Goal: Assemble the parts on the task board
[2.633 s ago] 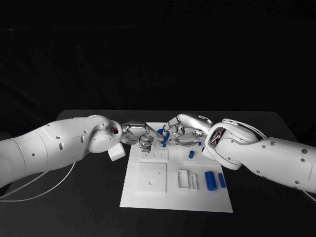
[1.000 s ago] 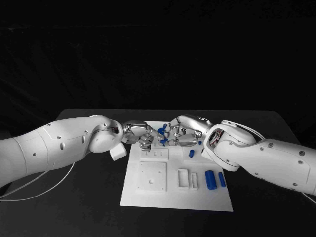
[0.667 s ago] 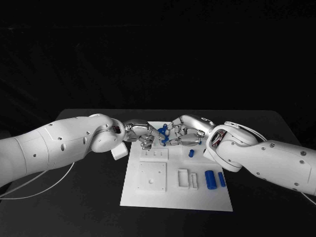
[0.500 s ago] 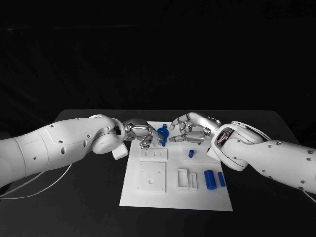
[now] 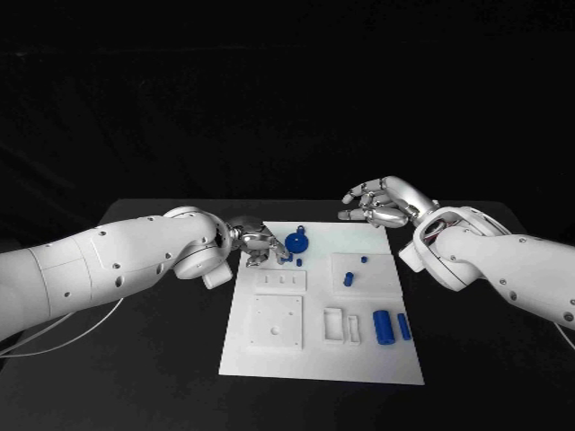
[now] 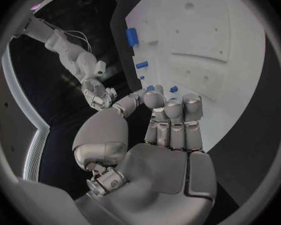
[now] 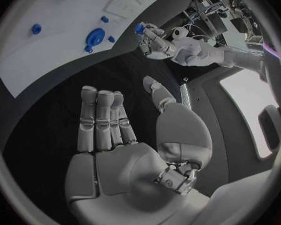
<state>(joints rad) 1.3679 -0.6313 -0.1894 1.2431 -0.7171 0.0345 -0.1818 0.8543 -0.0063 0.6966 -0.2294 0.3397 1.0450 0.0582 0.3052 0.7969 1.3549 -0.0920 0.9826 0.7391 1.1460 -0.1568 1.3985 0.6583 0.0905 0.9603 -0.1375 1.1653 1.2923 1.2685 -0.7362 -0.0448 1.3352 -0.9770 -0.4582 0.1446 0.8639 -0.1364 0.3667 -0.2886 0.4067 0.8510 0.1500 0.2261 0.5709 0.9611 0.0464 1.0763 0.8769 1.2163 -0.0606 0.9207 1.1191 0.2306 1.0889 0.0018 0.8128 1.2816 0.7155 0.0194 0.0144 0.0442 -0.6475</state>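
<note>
Task board [image 5: 366, 368] lay mid-desk [image 5: 145, 359], a round blue part [image 5: 296, 241] seated at its far end. Left robot hand [image 5: 257, 246] pinched a small blue piece [image 7: 139, 28], a grip the right wrist view showed plainly; right robot hand [image 5: 382, 201] hovered empty, fingers spread. Inserting that piece appeared next.

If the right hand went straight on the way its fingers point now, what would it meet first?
Probably the task board: in the right wrist view the open right hand points toward its edge, near the round blue part. Depth is unclear.
</note>
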